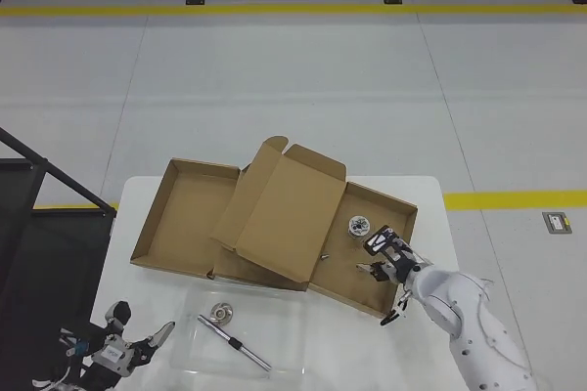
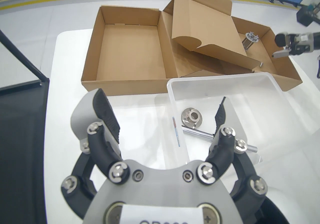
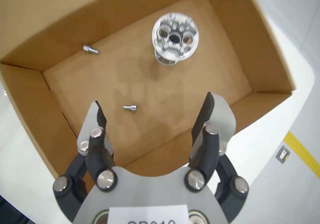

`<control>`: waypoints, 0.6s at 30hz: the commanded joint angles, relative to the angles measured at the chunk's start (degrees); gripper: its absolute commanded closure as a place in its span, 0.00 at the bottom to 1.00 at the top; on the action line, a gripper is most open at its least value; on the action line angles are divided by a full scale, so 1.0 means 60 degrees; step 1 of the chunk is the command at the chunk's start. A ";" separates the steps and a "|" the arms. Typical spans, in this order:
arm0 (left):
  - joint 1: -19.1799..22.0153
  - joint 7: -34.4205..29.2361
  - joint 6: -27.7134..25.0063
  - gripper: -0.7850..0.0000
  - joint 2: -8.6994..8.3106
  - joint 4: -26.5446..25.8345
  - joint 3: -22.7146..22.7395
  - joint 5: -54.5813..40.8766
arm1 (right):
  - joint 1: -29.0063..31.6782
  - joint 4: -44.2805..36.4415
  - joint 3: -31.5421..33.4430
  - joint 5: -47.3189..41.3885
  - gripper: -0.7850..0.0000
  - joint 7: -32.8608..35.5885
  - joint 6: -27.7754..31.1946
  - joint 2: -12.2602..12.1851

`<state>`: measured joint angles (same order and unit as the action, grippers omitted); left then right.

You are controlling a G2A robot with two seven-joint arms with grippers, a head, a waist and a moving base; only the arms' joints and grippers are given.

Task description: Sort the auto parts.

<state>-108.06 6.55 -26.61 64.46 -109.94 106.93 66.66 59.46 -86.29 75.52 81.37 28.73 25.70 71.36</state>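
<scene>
Brown cardboard box, the right one of two, holds a slotted metal hub standing upright on its floor, and two small bolts are lying in it, apart from each other. Above this box the right gripper is held with jaws spread wide and nothing grasped. Just in front of the box a clear plastic tray is placed, with a flanged collar and a steel shaft inside, and farther from the box the left gripper is held wide apart, empty.
</scene>
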 commanded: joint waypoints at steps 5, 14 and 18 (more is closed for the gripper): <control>-0.0093 -0.0620 -0.0600 0.00 -0.0116 -0.1367 -0.0310 0.2783 | 0.1638 -0.2220 0.0614 0.0374 0.00 -0.3147 0.0921 -0.0214; 0.0939 -0.1658 -0.2721 0.00 -0.0411 -0.2690 -0.1666 0.6945 | 0.2947 -0.2908 0.1099 0.1896 0.00 -0.9274 0.3237 -0.0558; 0.1595 -0.2149 -0.3668 0.00 -0.0509 -0.2847 -0.2531 0.8234 | 0.3242 -0.2758 0.1135 0.2983 0.00 -1.1221 0.3941 -0.0738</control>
<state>-99.64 -5.42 -46.67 61.56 -126.84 93.34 113.60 78.42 -102.91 82.48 97.27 -34.84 48.26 67.22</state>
